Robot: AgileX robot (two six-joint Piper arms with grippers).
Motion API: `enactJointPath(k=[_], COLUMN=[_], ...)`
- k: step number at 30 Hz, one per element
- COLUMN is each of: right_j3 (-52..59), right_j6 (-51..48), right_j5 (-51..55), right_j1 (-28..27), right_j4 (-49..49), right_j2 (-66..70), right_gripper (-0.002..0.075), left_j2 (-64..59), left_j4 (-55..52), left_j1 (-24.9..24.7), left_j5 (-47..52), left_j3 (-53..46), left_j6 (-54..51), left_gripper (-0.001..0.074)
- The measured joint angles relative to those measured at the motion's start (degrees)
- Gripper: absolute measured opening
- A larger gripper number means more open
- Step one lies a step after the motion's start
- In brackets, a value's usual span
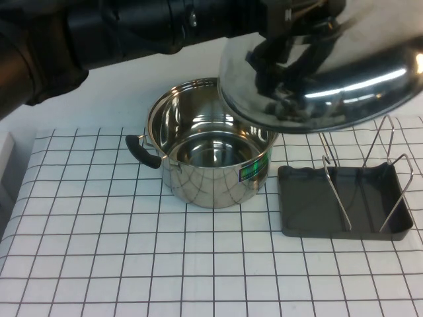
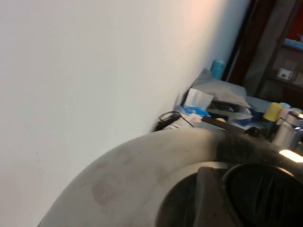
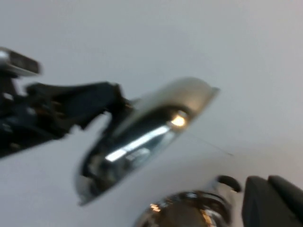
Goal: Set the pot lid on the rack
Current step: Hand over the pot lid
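The pot lid (image 1: 330, 79), shiny steel and domed, hangs tilted in the air above the pot's right rim and the back of the rack. My left gripper (image 1: 301, 20) reaches in from the top left and is shut on the lid's black knob (image 2: 265, 194); the lid's dome (image 2: 128, 184) fills the bottom of the left wrist view. The lid also shows in the right wrist view (image 3: 147, 137). The rack (image 1: 344, 205), a dark grey tray with wire loops, sits right of the pot. My right gripper (image 3: 272, 203) is out of the high view, high above the table.
The open steel pot (image 1: 211, 155) with black handles stands mid-table on a checked cloth (image 1: 132, 264); it also shows in the right wrist view (image 3: 189, 213). A white wall lies behind. The left arm (image 1: 132, 30) spans the top of the high view.
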State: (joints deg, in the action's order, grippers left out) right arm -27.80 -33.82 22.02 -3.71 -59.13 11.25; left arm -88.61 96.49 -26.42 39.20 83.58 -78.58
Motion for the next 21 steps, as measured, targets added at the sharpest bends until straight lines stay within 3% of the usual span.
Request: enactJointPath(k=[4,6,10,12,16,21], right_j3=[-1.63,-1.63,-1.63,-1.63,-1.63,-1.63], right_j6=[-7.08,-8.27,-7.27,-3.49,4.92,5.81], right_j5=[4.19,5.57,5.88,5.63,3.79,1.34], right_j1=[0.00,0.00,0.00,0.00,0.00,0.00], right_j4=[-19.00,-26.36,-34.53,-36.65,-38.07,-38.32], right_j2=[0.00,0.00,0.38,1.35,4.09,6.28], right_gripper=[0.0091,0.0211,0.0534,0.0625,0.0678,0.0689], left_j2=[0.00,0.00,0.00,0.00,0.00,0.00], left_j4=[-0.32,-0.47,-0.57,-0.70,-0.70,-0.70], left_j1=[-1.62,-3.02,-6.63,-8.32,-11.78,-12.65], left_j5=[1.84,1.82,1.82,1.68,-0.48,-3.65], left_j3=[0.00,0.00,0.00,0.00,0.00,0.00], left_j6=[5.47,7.30,8.88,8.77,8.35,8.01], left_gripper=[0.0340,0.0340,0.0340,0.0340,0.0340,0.0340])
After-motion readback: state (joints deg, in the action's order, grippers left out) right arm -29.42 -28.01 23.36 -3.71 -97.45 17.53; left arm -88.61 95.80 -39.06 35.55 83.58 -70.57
